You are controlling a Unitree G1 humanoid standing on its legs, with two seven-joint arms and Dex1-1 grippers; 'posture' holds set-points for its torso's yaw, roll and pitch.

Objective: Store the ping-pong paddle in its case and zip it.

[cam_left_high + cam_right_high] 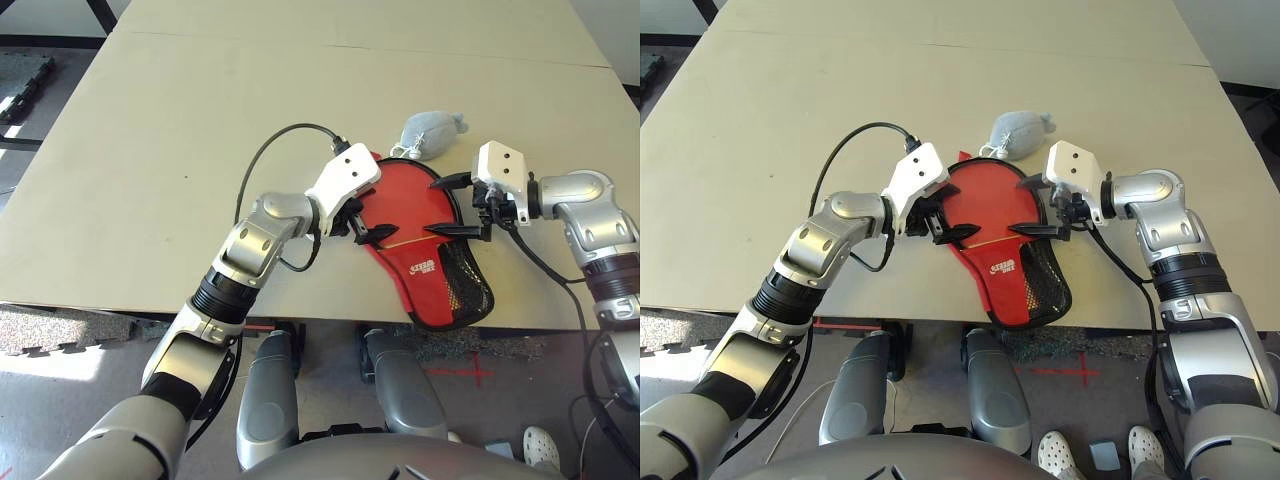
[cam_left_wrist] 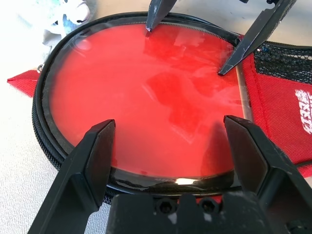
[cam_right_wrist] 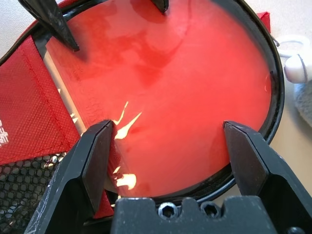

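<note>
We hold both grippers spread and empty: the left gripper (image 1: 372,225) at one side of the ping-pong paddle (image 2: 151,107), the right gripper (image 1: 452,205) at the opposite side. One paddle lies in one red case (image 1: 440,285) with its round face showing. One grey pouch (image 1: 430,133) sits just beyond the case on the table (image 1: 150,150).

Both silver forearms reach forward and bend inward, so the two grippers face each other. The left gripper (image 1: 371,226) has its black fingers (image 2: 92,161) spread wide and holds nothing. The right gripper (image 1: 446,206) points down and inward, its fingers (image 3: 246,158) equally wide apart and empty.
</note>
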